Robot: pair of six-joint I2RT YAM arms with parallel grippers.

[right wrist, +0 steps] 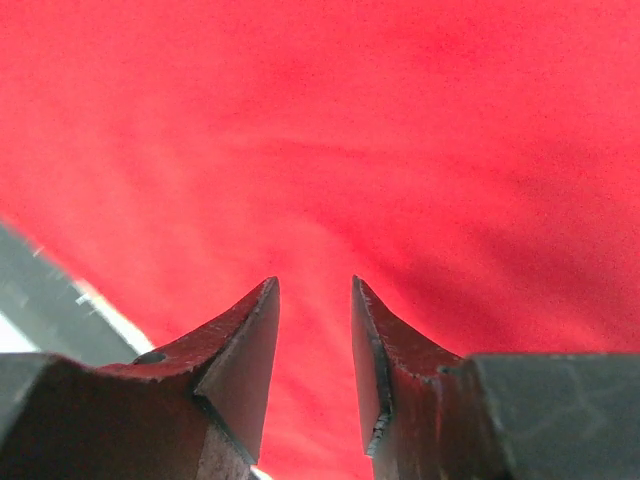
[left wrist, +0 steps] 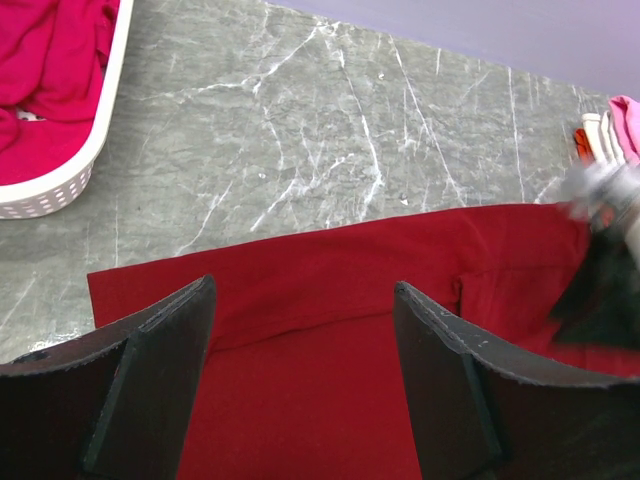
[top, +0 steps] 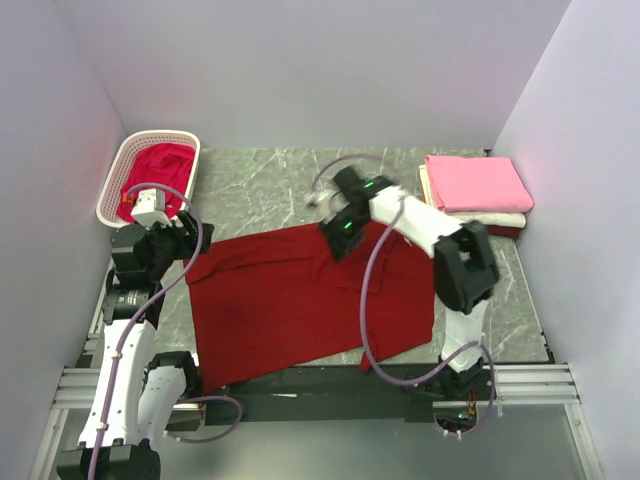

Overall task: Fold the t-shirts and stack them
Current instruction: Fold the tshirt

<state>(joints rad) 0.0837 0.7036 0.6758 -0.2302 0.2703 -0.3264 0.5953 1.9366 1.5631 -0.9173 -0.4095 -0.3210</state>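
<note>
A large dark red t-shirt point(top: 300, 300) lies spread out on the marble table point(top: 260, 190), with a fold along its far edge. My right gripper point(top: 340, 240) hovers over that far edge near the middle. In the right wrist view its jaws point(right wrist: 312, 285) stand apart with nothing between them, only the red cloth point(right wrist: 400, 130) below. My left gripper point(top: 188, 238) is wide open over the shirt's far left corner point(left wrist: 305, 290), holding nothing. A brighter crimson t-shirt point(top: 160, 165) lies bunched in the basket. Pink point(top: 475, 182) and white point(top: 490, 218) folded t-shirts sit stacked at the back right.
The white lattice basket point(top: 115, 180) stands at the back left, close behind my left arm. Its rim point(left wrist: 60, 185) shows at the left of the left wrist view. Grey walls enclose the table on three sides. The shirt's near hem hangs over the table's front edge.
</note>
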